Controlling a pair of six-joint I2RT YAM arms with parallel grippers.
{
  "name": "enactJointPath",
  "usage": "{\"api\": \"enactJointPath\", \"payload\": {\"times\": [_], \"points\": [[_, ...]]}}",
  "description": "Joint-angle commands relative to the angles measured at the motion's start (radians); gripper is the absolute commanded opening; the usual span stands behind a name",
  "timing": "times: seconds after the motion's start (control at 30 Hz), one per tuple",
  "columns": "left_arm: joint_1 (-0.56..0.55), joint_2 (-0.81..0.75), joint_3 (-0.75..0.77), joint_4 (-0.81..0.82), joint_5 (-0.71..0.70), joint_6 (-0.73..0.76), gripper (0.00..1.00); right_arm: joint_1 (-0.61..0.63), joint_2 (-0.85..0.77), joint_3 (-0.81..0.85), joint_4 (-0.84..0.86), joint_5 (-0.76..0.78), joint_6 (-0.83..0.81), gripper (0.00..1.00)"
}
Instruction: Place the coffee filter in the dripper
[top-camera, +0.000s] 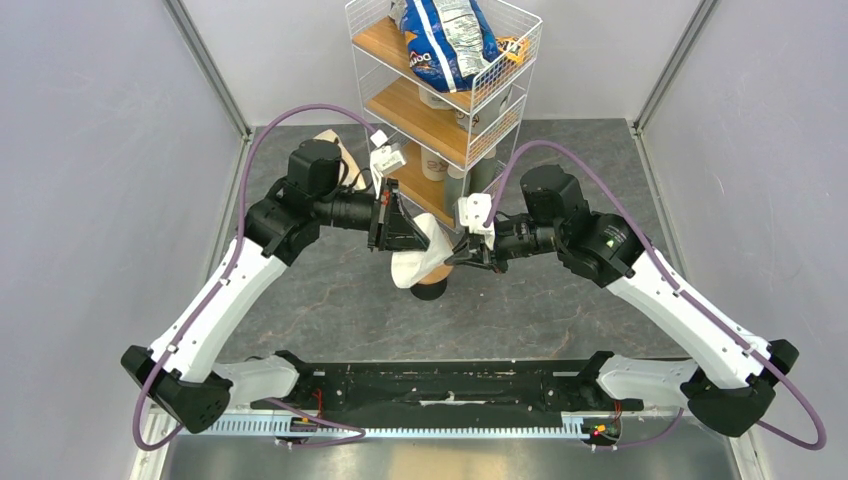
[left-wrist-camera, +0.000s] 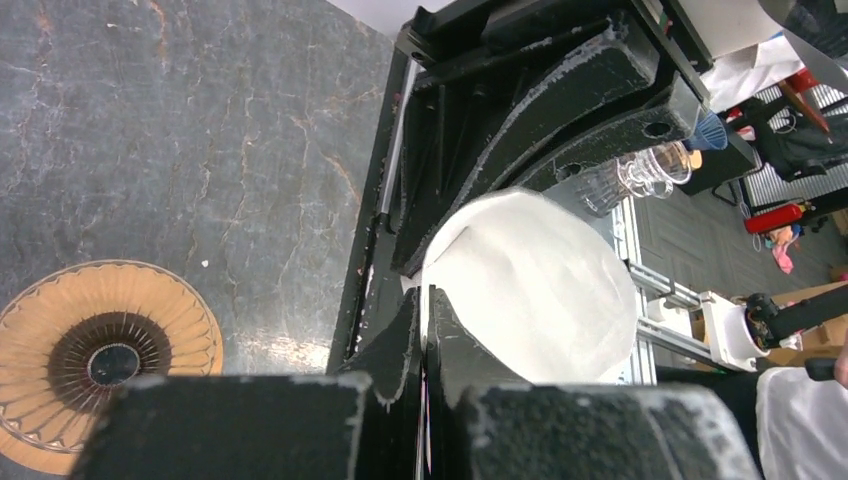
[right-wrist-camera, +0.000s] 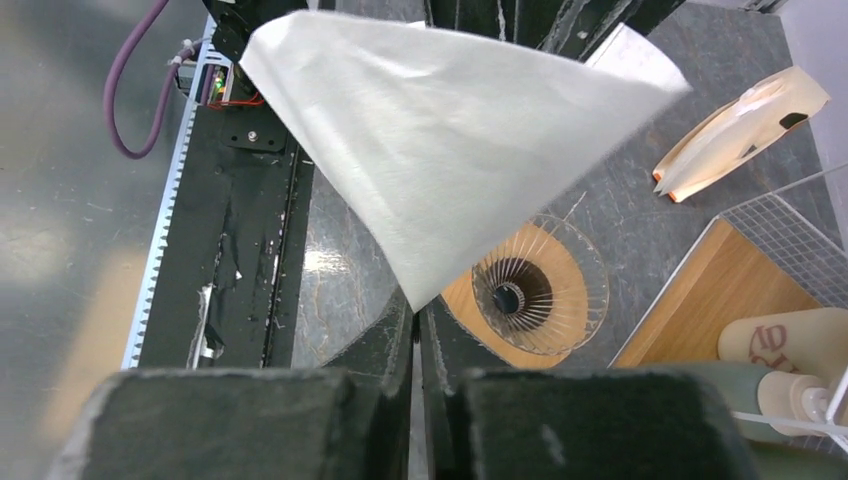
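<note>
The coffee filter (top-camera: 413, 262), a white paper cone, hangs between my two grippers above the middle of the table. My left gripper (top-camera: 410, 240) is shut on its rim; in the left wrist view the fingertips (left-wrist-camera: 427, 295) pinch the edge of the white filter (left-wrist-camera: 530, 290). My right gripper (top-camera: 463, 256) is shut at the filter's pointed tip (right-wrist-camera: 415, 312); the cone (right-wrist-camera: 450, 130) spreads upward from it. The dripper (top-camera: 432, 292), a tan ring with a dark centre, stands on the table just below the filter, mostly hidden in the top view. It shows in the right wrist view (right-wrist-camera: 545, 290) and the left wrist view (left-wrist-camera: 100, 360).
A wire shelf rack (top-camera: 440, 110) with wooden shelves, a blue chip bag (top-camera: 447, 40) and bottles stands at the back centre. A beige folded paper packet (right-wrist-camera: 740, 125) lies on the table behind the left arm. The black base rail (top-camera: 440, 385) runs along the near edge.
</note>
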Motion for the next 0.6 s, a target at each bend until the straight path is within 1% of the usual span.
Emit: {"api": "enactJointPath", "payload": {"times": [0.0,0.07,0.13,0.17,0.2,0.23,0.3,0.37,0.5,0.57], "points": [[-0.003,-0.045,-0.011,0.039,0.037,-0.041,0.02,0.003,-0.006,0.042,0.017,-0.011,0.062,0.3],[-0.001,-0.057,-0.024,0.058,0.005,-0.087,0.02,0.002,-0.012,0.045,0.017,0.017,0.088,0.53],[0.005,-0.069,-0.039,0.078,-0.032,-0.142,0.02,0.0,-0.025,0.042,0.017,0.066,0.092,0.72],[0.01,-0.076,-0.055,0.102,-0.048,-0.192,0.02,-0.001,-0.035,0.036,0.018,0.088,0.083,0.77],[0.019,-0.082,-0.07,0.127,-0.057,-0.237,0.02,-0.001,-0.044,0.028,0.02,0.111,0.072,0.81],[0.026,-0.091,-0.094,0.168,-0.056,-0.299,0.02,-0.001,-0.053,0.017,0.027,0.127,0.05,0.84],[0.042,-0.098,-0.125,0.225,-0.068,-0.395,0.02,0.001,-0.069,-0.011,0.07,0.173,0.032,0.85],[0.055,-0.093,-0.134,0.245,-0.093,-0.456,0.02,0.006,-0.061,-0.013,0.115,0.22,0.031,0.84],[0.097,-0.071,-0.129,0.246,-0.165,-0.574,0.02,0.032,-0.015,0.036,0.106,0.263,0.013,0.81],[0.118,-0.057,-0.127,0.259,-0.187,-0.63,0.02,0.064,-0.011,0.022,0.122,0.331,-0.003,0.81]]}}
